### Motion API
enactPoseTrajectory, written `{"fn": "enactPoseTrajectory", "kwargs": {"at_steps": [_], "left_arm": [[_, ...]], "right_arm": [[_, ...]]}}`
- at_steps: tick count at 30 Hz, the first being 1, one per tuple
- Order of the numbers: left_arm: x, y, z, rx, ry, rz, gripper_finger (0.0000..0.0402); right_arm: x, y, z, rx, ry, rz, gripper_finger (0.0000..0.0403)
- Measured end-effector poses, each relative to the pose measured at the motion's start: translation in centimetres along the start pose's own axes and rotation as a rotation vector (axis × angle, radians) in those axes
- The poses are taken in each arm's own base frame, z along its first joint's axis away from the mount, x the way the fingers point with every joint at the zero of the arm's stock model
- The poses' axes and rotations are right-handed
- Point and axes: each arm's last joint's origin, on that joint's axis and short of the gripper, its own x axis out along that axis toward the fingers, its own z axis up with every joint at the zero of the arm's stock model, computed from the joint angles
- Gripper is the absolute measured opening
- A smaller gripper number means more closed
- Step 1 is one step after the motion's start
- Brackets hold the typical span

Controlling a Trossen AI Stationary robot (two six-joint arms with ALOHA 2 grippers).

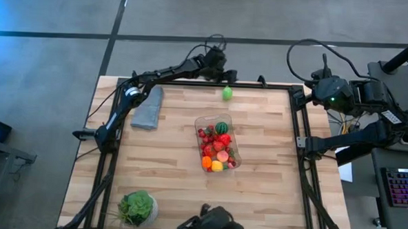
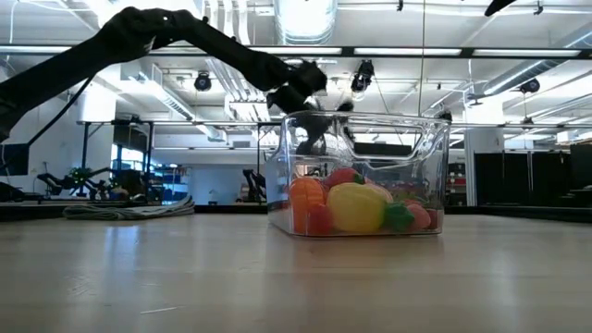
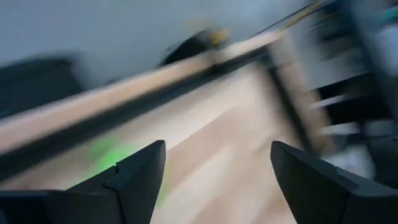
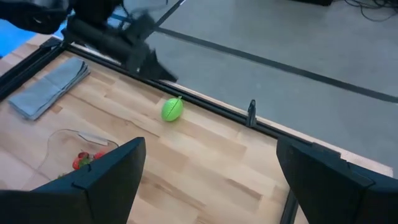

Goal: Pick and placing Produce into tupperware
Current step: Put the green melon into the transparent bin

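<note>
One green fruit [image 1: 227, 93] loose on worktop [image 1: 174, 175] near far edge, beside left pincer [image 1: 223, 72], spread wide, empty. Remaining produce [image 1: 217, 151] inside tupperware [image 1: 234, 140] at centre. Right pincer [image 4: 208, 180] wide apart, empty, off worktop's right side.

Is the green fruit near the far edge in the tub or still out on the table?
Out. The green fruit lies on bare wood by the far rail, apart from the tub, which holds the other fruit.
</note>
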Motion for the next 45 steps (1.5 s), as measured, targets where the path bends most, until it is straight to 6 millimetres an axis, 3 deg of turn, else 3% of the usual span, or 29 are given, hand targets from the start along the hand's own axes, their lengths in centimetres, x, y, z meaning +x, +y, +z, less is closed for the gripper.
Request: {"fn": "enactPoseTrajectory", "kwargs": {"at_steps": [6,12,17,21,26,31,38,45], "left_arm": [[0.0,2.2,-2.1,-0.003,0.164,0.209,0.0276],[-1.8,1.2,-1.7,0.08,0.187,0.201,0.0276],[-5.6,-0.6,-0.5,0.173,0.161,0.239,0.0276],[-9.1,-1.2,-0.5,0.262,0.209,0.364,0.0276],[-13.8,-1.3,-1.6,0.343,0.235,0.558,0.0276],[-18.8,-1.1,-3.6,0.338,0.137,0.551,0.0276],[-24.2,0.5,-7.5,0.267,-0.112,0.42,0.0276],[-25.9,2.7,-10.6,0.203,-0.195,0.37,0.0276]], "right_arm": [[0.2,0.1,0.0,0.041,-0.018,-0.022,0.0354],[2.9,2.3,-0.4,0.08,0.02,-0.025,0.0354],[9.6,3.9,-0.2,0.108,0.232,-0.057,0.0354],[15.9,2.0,1.4,0.127,0.313,-0.073,0.0352],[24.2,-0.4,2.9,0.287,0.388,0.139,0.0353],[31.1,0.2,2.0,0.301,0.528,0.172,0.0352],[36.8,2.7,2.2,0.239,0.592,0.183,0.0352],[40.8,3.2,2.1,0.233,0.723,0.115,0.0352]]}}
